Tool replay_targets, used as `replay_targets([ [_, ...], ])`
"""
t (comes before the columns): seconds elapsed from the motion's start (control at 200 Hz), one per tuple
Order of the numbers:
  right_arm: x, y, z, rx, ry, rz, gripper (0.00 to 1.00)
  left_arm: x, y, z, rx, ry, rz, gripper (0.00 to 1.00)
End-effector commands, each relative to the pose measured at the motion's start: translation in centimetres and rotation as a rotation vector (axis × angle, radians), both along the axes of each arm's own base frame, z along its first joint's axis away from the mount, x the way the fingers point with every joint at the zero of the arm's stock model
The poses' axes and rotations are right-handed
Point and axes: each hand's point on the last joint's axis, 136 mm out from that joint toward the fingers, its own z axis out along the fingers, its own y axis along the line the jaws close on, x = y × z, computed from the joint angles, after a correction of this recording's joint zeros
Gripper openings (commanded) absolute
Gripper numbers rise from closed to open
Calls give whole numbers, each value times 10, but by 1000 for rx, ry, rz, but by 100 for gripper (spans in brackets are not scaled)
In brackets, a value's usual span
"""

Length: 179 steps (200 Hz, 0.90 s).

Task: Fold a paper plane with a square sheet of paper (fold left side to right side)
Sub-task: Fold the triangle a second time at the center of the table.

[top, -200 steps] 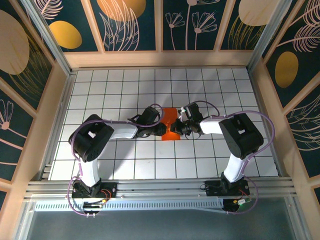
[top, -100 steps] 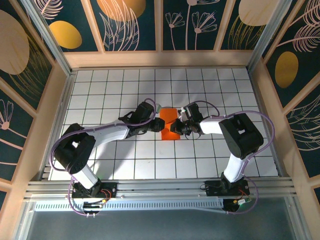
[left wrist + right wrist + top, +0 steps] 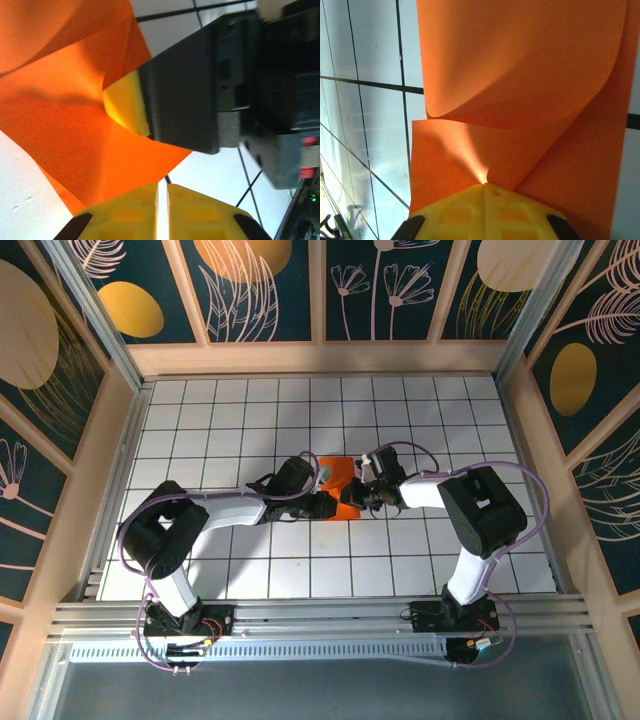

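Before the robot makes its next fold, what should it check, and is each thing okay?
1. Grip of the right pincer on the orange paper: ok, shut on it.
2. Grip of the left pincer on the paper: cannot tell; its pads sit almost together at the paper's edge.
3. Paper lying flat: not ok, a flap curls upward.
4. Paper free of tears: ok, none visible.
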Motion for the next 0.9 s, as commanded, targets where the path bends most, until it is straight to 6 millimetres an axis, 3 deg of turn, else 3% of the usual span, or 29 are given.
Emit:
replay_targets([
  [0.0, -10, -9, -18, -71, 36, 9, 0, 2, -5, -4, -8, 6, -6, 12],
  [0.24, -10, -10, -19, -75, 37, 12, 0, 4, 1, -20, 45, 11, 15, 11],
  [0.891, -11, -11, -22, -86, 44, 13, 0, 3, 14, -39, 110, 20, 46, 10],
])
